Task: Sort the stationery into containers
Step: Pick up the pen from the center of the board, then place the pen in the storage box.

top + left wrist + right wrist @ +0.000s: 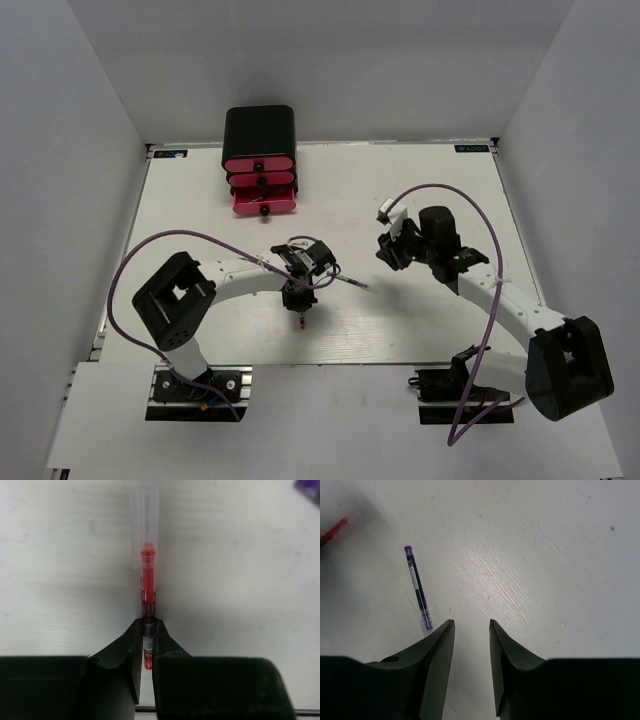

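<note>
1. Left gripper [148,627]: the two black fingers [122,652] are pressed onto the barrel of the red pen [148,580], one on each side, with no gap visible between pad and barrel. The pinch sits near the pen's rear end. The remaining barrel and the transparent cap [145,520] extend toward 12 o'clock in the left wrist view.

2. The frames do not show whether the red pen is lifted or lies on the table [420,190].

3. In the top view, the left gripper [300,295] is near the table centre. The red pen [300,323] protrudes from it toward 6 o'clock.

4. Right gripper [471,625]: the jaws are spread, with bare table surface between them. Nothing is held.

5. In the top view, the right gripper [390,250] stands at 2 o'clock of the left gripper, apart from it.

6. Purple pen [417,587]: it lies flat on the table at 10 o'clock of the right gripper's fingertips, its lower end just beside the left-hand finger. In the top view, the purple pen [348,283] lies between the two grippers.

7. Drawer box [258,135]: a glossy black box with three pink drawers, at 11 o'clock of the left gripper, well apart from both pens, against the far table edge.
</note>
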`<control>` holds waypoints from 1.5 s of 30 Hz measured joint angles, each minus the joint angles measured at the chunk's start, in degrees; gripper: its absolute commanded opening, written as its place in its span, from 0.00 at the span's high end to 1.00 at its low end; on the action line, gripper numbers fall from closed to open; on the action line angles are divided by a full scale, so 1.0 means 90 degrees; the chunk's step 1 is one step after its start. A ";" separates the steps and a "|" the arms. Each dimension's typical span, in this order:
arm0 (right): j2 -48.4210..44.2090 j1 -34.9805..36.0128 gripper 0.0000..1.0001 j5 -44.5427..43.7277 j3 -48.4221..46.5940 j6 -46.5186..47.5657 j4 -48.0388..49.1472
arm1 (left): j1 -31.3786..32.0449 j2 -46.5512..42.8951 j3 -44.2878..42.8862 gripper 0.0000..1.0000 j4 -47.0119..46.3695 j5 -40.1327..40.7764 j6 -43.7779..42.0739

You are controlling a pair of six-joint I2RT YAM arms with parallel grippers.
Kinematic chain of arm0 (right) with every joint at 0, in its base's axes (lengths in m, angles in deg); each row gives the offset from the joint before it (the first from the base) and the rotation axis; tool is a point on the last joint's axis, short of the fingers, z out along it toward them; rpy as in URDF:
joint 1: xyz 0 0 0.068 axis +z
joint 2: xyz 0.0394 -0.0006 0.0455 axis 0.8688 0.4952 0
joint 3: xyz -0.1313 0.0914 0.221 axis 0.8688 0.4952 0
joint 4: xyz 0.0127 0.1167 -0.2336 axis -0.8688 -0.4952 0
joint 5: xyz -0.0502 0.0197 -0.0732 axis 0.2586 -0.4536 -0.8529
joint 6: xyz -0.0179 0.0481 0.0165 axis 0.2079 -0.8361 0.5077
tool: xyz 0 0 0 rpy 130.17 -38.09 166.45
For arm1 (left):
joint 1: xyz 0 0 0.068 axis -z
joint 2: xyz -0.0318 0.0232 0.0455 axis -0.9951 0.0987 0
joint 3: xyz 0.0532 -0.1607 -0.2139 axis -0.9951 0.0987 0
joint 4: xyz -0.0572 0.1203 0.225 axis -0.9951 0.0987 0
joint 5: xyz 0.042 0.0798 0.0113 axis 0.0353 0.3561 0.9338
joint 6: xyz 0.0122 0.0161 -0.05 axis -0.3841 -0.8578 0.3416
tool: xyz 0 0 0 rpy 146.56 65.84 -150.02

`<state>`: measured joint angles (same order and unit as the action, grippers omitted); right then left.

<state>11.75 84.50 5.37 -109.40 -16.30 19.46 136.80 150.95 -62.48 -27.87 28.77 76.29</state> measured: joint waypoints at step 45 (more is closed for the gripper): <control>-0.0894 -0.0274 0.60 -0.0034 0.0828 -0.0104 0.0556 | -0.3645 0.1724 -0.4126 1.00 0.0185 0.0653 0.5151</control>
<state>3.71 82.03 5.07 -101.94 -17.24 24.47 103.99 166.46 -99.62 -26.21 34.65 122.65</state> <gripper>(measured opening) 0.401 0.201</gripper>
